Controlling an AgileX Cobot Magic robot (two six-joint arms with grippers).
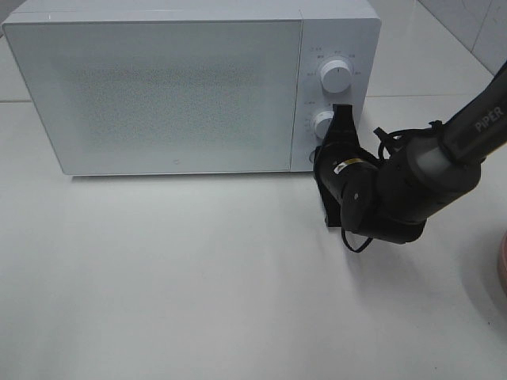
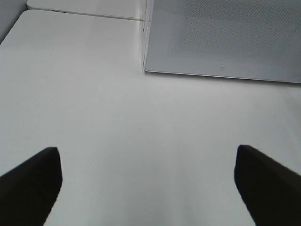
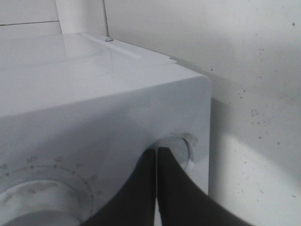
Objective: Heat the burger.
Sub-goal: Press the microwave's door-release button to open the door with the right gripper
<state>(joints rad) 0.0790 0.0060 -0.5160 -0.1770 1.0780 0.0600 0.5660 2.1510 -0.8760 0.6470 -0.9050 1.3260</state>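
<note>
Right arm (image 1: 412,170) angles toward the microwave (image 1: 158,95), right claw (image 3: 156,151) closed; left claw (image 2: 146,153) open.

We count one microwave (image 1: 158,95) with one door (image 1: 166,87). Its panel carries two dials, an upper dial (image 1: 337,77) and a lower dial (image 1: 322,123), and the right wrist view adds one smaller round button (image 3: 182,147). We see one arm (image 1: 451,142) from above. We count two grippers, the left gripper (image 2: 148,162) and the right gripper (image 3: 156,153), each showing two fingers (image 2: 33,181). There is one table (image 1: 198,277) and one pink plate (image 1: 502,269).
</note>
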